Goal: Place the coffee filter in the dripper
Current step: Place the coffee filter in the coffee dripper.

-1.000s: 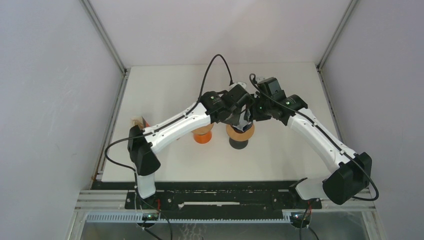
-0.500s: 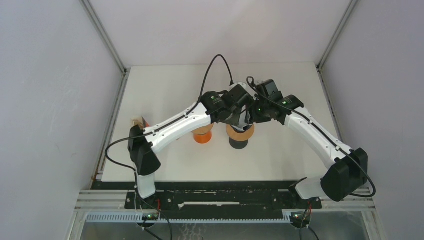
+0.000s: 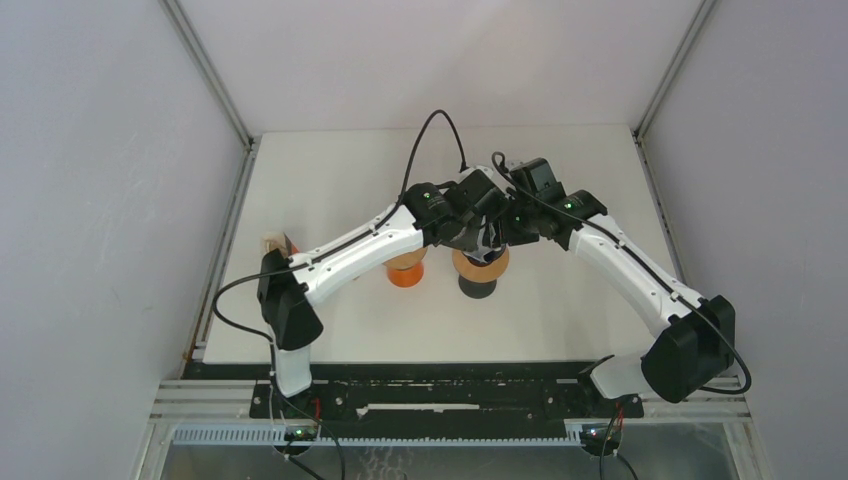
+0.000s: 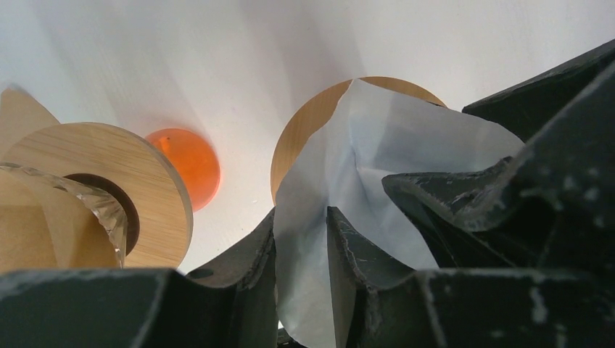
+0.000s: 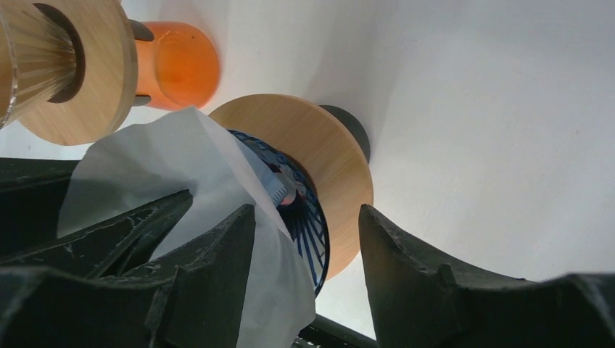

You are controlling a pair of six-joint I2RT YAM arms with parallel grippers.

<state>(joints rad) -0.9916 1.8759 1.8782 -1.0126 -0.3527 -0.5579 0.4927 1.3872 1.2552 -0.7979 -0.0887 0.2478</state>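
Paper of the coffee filter [image 4: 377, 159] hangs crumpled and half-folded just above the dripper [image 5: 319, 145], the one with a wooden collar and a blue ribbed cone on a dark base. Its lower edge reaches toward the cone, but I cannot tell whether it touches the ribs. It is not yet seated, since most of the sheet stands above the collar and its mouth has not spread open.

The left gripper [image 4: 301, 217] pinches a fold of the filter between its fingers. The right gripper [image 5: 306, 214] is spread wide beside the sheet, clamping nothing, with one finger close against the paper.

By my reading the carry is done and the seating remains: the filter must be lowered into the cone, pressed against the ribs and let go.

A second glass dripper [image 5: 80, 72] stands on an orange base [image 5: 181, 65] just beside it on the white table [image 5: 508, 109].
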